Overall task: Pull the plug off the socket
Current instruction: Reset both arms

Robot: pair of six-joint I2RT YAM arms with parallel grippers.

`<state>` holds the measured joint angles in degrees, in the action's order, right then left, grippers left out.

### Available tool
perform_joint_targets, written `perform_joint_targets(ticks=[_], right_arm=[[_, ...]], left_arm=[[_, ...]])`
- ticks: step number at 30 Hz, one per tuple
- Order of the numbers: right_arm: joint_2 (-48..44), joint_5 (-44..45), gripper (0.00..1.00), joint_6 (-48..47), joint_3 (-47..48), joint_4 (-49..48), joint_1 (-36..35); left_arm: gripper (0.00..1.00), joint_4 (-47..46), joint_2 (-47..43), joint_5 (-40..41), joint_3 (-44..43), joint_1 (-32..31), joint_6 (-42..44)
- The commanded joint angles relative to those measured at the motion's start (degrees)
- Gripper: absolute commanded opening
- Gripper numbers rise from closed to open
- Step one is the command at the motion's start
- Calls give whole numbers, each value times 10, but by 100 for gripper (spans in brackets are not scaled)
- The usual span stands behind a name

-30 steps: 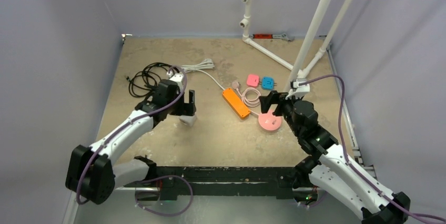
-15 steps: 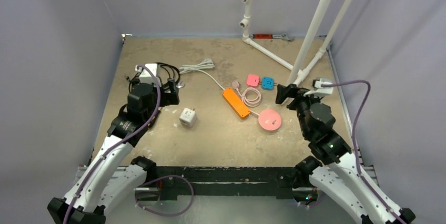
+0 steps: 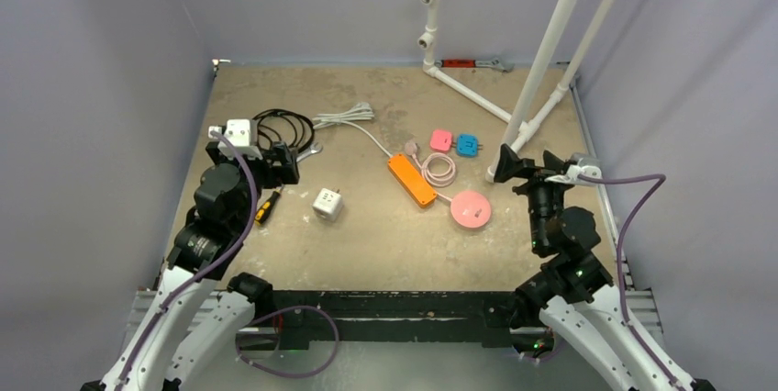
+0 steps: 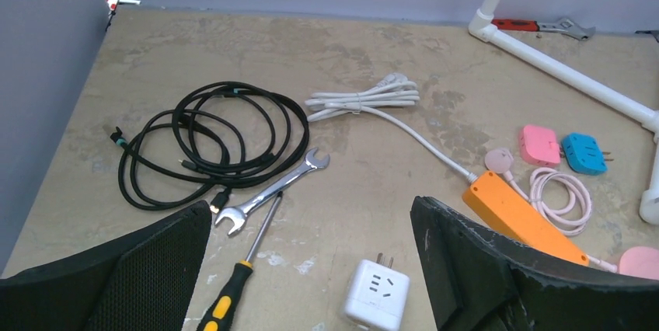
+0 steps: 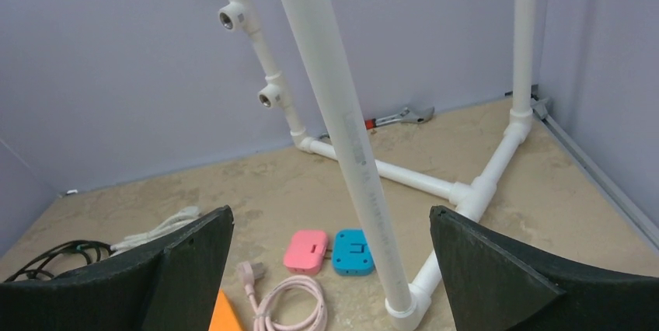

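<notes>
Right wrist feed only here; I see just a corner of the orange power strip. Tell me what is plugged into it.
Observer: Nothing that I can see; the top view shows the whole orange power strip, with nothing standing in it.
Operator: Place the pink plug for me.
Observer: The pink plug lies flat just past the strip's far end, beside its white cable.
Operator: Report the left end effector.
Observer: The left end effector is open and empty, high above the table.

White-and-black arms (image 3: pixel 594 331), purple cables (image 3: pixel 635 179)
</notes>
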<state>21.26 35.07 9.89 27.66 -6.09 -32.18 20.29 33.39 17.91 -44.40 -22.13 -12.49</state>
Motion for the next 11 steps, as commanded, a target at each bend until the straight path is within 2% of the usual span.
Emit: perform_joint_targets(ticks=[1,11], right_arm=[[-4,10,99,-23,6,-46,1],[-3,13,99,-23,9,-40,1]], left_arm=[[99,-10,-1,21,-2,3,12],[99,-9,1,18,0,3,9]])
